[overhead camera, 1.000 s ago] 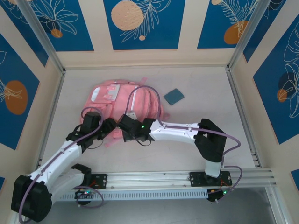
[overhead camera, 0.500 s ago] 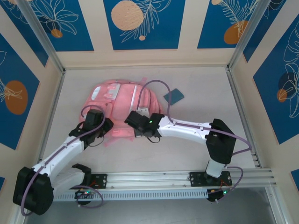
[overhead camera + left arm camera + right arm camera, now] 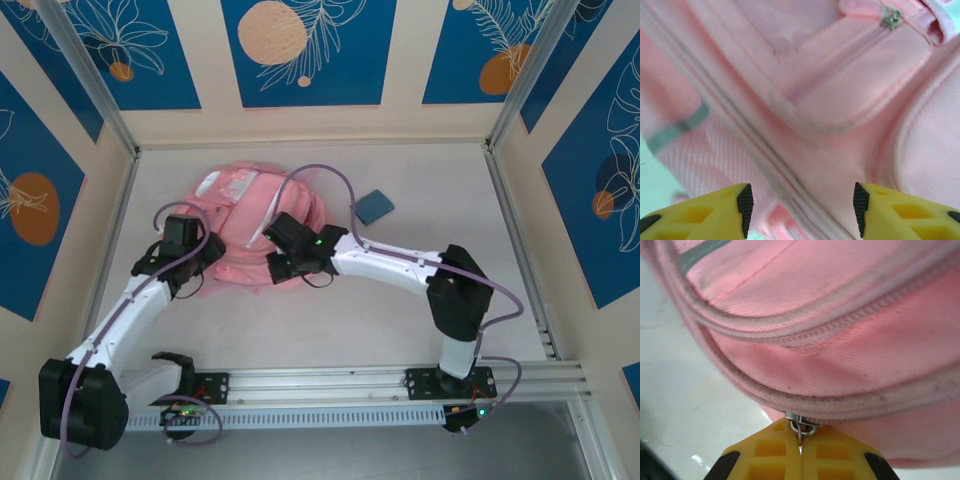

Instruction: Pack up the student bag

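Student bag: one | left claw: apart | right claw: clamped on zip pull

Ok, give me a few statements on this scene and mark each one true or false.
1. The right pincer is shut on the metal zip pull of the large pink fabric backpack. True.
2. The left pincer is clamped shut. False: its fingers stand apart over the backpack.
3. The small flat teal pouch lies on the backpack. False: it lies apart on the pale table.
4. From above, the pouch is right of the backpack. True.
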